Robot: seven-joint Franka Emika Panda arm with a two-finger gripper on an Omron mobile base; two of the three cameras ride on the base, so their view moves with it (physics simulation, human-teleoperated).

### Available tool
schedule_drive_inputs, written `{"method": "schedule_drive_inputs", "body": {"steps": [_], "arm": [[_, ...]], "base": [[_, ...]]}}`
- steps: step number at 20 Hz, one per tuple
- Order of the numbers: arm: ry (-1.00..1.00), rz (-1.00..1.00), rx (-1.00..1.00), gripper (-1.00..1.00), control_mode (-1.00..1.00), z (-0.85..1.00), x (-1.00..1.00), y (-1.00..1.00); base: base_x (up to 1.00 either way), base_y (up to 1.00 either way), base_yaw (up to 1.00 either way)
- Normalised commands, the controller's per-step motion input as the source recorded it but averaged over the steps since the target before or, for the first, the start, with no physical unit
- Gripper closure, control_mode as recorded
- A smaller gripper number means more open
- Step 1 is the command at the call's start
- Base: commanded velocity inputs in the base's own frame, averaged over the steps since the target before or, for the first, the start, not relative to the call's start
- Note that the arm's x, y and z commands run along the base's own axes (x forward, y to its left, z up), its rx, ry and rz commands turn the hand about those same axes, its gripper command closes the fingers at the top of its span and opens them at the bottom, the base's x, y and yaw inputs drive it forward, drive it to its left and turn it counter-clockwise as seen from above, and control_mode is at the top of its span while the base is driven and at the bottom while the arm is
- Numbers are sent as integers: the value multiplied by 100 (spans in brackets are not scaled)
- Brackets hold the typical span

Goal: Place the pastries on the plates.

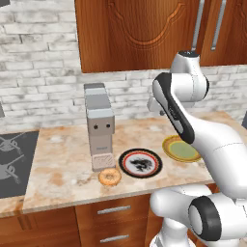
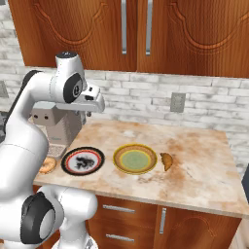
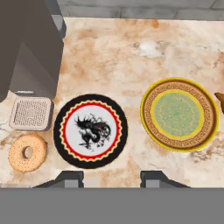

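The marble-patterned beige bench [image 1: 62, 169] carries all four things of the task. The golden-orange ring doughnut with a hole [image 3: 27, 152] lies flat near the front edge of the bench, just in front of the drip grille of the grey coffee machine [image 1: 99, 125]. Just beside the doughnut sits the round black plate with a red-white ring and a dark dragon pattern on its white centre [image 3: 90, 131]; nothing lies on it. Next to this plate, a little apart, is the round yellow-rimmed plate with a pale green centre [image 3: 178, 114], also bare. The golden-brown crescent croissant [image 2: 166, 161] lies on the bench just beside the yellow plate, on the side away from the black plate, not touching the rim as far as the right base view shows.

The pincer [image 3: 111, 179] hangs above the bench, over the front of the black plate, looking down. Its two dark fingertips [image 3: 70, 178] stand wide apart and hold nothing.
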Motion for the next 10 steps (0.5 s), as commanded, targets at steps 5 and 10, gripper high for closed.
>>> {"method": "schedule_drive_inputs", "body": {"steps": [5, 10], "arm": [[0, 0, 0, -100, -100, -2, -7, 0], [0, 1, 0, -100, -100, -22, -49, 58]], "base": [[0, 0, 0], [0, 0, 0]]}}
